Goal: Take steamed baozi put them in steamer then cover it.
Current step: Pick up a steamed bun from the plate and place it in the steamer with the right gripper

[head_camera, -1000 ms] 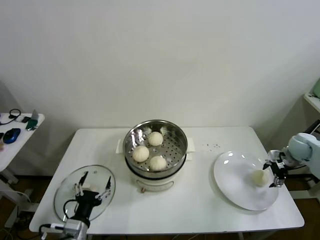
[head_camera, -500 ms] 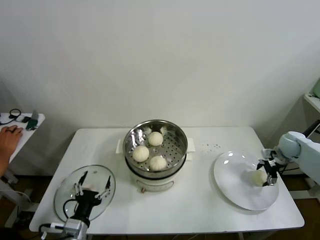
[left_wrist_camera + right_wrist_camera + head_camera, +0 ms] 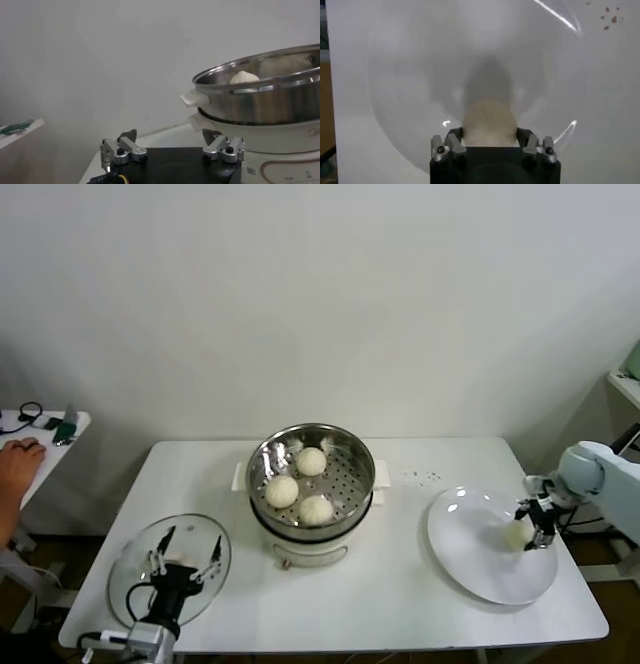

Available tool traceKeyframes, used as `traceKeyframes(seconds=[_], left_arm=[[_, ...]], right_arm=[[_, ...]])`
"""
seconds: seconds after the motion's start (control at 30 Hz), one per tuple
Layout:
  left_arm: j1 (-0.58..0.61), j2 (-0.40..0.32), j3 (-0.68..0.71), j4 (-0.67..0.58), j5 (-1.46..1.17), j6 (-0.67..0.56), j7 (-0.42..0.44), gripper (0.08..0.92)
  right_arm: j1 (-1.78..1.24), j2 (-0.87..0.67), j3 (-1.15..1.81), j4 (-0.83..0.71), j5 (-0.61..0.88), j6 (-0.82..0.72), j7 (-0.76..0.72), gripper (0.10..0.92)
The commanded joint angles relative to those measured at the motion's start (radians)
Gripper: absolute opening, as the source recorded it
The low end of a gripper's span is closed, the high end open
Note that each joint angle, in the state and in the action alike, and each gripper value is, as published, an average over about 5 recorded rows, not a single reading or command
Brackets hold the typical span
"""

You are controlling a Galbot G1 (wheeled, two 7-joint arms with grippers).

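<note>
Three steamed baozi (image 3: 311, 461) lie in the steel steamer (image 3: 360, 459) at the table's middle. Another baozi (image 3: 516, 535) rests on the white plate (image 3: 470, 554) at the right, and my right gripper (image 3: 537, 524) is shut on it, low over the plate. In the right wrist view its fingertips (image 3: 454, 135) press both sides of the baozi (image 3: 489, 122). The glass cover (image 3: 130, 569) lies flat at the front left. My left gripper (image 3: 185, 559) hangs open well above it, holding nothing. The left wrist view shows that gripper (image 3: 172, 142) with the steamer (image 3: 260, 95) beyond it.
A person's hand (image 3: 15, 459) rests on a small side table off the left edge. A few dark crumbs (image 3: 425, 476) lie between steamer and plate. A shelf corner (image 3: 628, 379) stands at the far right behind my right arm.
My right gripper's fingers have closed onto the baozi on the plate and shifted slightly. The hand appeared on the side table. The left arm stayed still.
</note>
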Motion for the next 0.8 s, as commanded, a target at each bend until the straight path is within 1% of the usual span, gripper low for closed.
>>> traceKeyframes(seconds=[0.03, 0.23, 0.37, 0.43, 0.57, 0.8], left_arm=[[0.000, -0.001, 0.008, -0.004, -0.002, 0.000, 0.000, 0.823], [0.001, -0.010, 0.032, -0.019, -0.001, 0.001, 0.002, 0.823], [0.005, -0.011, 0.046, -0.034, 0.001, 0.001, 0.003, 0.823], [0.005, -0.009, 0.049, -0.038, 0.005, 0.000, 0.001, 0.823], [0.011, -0.006, 0.063, -0.054, 0.013, -0.001, -0.005, 0.823], [-0.004, -0.005, 0.072, -0.059, 0.015, -0.002, -0.006, 0.823]], right_arm=[[0.359, 0.013, -0.335, 0.056, 0.312, -0.068, 0.015, 0.702], [0.704, 0.143, -0.633, 0.103, 0.606, -0.128, 0.044, 0.704], [0.839, 0.266, -0.776, 0.126, 0.793, -0.158, 0.062, 0.704], [0.880, 0.319, -0.813, 0.129, 0.861, -0.167, 0.068, 0.704], [0.927, 0.420, -0.850, 0.140, 0.955, -0.185, 0.081, 0.704], [0.900, 0.555, -0.849, 0.167, 1.037, -0.225, 0.133, 0.704]])
